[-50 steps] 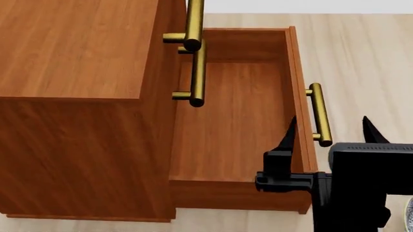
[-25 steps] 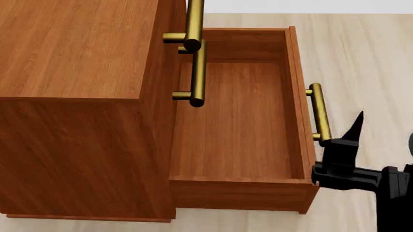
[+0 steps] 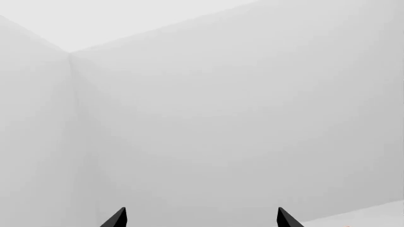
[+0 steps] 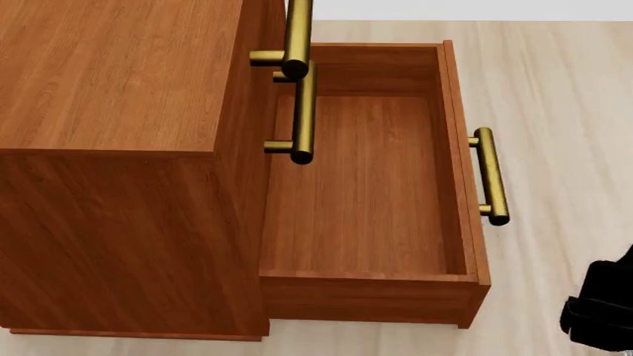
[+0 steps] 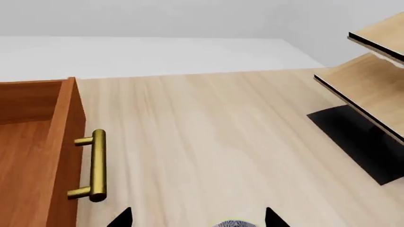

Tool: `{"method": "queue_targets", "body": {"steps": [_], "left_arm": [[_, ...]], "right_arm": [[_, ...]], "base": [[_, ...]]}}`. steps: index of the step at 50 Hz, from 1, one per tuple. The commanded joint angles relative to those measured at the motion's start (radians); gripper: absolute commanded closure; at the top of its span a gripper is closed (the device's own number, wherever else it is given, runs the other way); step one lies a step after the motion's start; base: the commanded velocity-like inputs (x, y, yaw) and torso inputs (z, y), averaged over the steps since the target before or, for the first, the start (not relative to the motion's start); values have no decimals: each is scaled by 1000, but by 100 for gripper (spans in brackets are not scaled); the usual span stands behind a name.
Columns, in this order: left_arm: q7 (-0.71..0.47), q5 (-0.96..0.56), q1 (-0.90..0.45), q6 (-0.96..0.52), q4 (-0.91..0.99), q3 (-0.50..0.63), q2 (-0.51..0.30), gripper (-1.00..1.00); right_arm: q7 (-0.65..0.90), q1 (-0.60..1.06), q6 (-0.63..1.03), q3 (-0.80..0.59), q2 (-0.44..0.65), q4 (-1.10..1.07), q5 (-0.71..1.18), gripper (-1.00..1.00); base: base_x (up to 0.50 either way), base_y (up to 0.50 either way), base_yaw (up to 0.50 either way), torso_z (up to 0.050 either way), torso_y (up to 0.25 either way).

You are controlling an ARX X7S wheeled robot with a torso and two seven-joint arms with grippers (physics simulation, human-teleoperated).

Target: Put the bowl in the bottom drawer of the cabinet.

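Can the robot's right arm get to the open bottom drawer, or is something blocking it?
Probably yes. The bottom drawer is pulled out and open on top, with bare floor between it and the right gripper.

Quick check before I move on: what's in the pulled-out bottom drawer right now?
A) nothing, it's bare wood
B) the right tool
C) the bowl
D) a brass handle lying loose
A: the head view shows the bottom drawer pulled out of the cabinet, with only bare wood on its floor and no bowl inside.
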Motion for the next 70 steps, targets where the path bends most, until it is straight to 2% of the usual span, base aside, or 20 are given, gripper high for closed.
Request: {"method": "queue_targets", "body": {"steps": [1,15,35,55,70], "left_arm": [[0,-4,2,3,2,-1,0,-100],[-1,-1,12,17,-2,9,1,-100],[-5,4,23,31,-8,24,3,-100],[-9,0,12,29,-13,34,4,-100],[-8,3,21,43,-18,44,3,-100]], "right_arm": [[110,-60,17,85,53,41,181,-100],[101,-172,-21,146,96,60,211,-100],[-20,-268,-167,73,109,133,6,-100],[-65,-352,-237,124,110,188,-60,-100],[-105,-373,-295,74,116,268,-136,-100]], "base": [[0,0,0,0,0],[0,0,0,0,0],[0,0,0,0,0],[0,0,0,0,0],[0,0,0,0,0]]}}
